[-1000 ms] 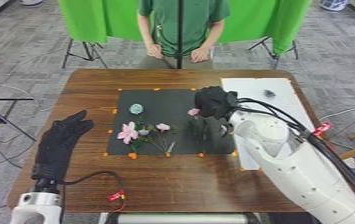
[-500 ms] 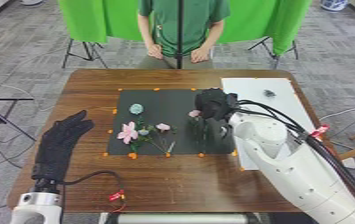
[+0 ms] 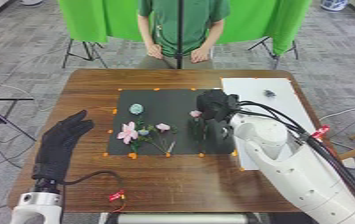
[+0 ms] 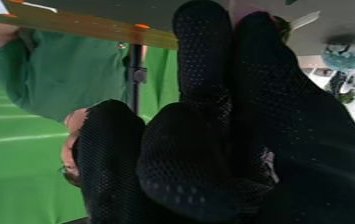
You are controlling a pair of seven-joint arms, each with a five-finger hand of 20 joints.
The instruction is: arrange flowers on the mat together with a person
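Head view has the brown table (image 3: pixel 182 187) bearing a black mat (image 3: pixel 169 96), with a white sheet (image 3: pixel 289 112) alongside. Left of the mat, the left hand (image 3: pixel 60 145) hovers open, fingers extended, nothing held. Over the mat's right part, the right hand (image 3: pixel 214 104) pinches a pink flower (image 3: pixel 195 114) between thumb and finger. On the mat's left half are a big pink bloom (image 3: pixel 128 132), a smaller pink one (image 3: pixel 163 127) and a pale-blue bloom (image 3: pixel 136 108). One dark sprig (image 3: pixel 269 93) sits on the sheet.

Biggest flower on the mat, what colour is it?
The flower is pink, seen best in the head view.
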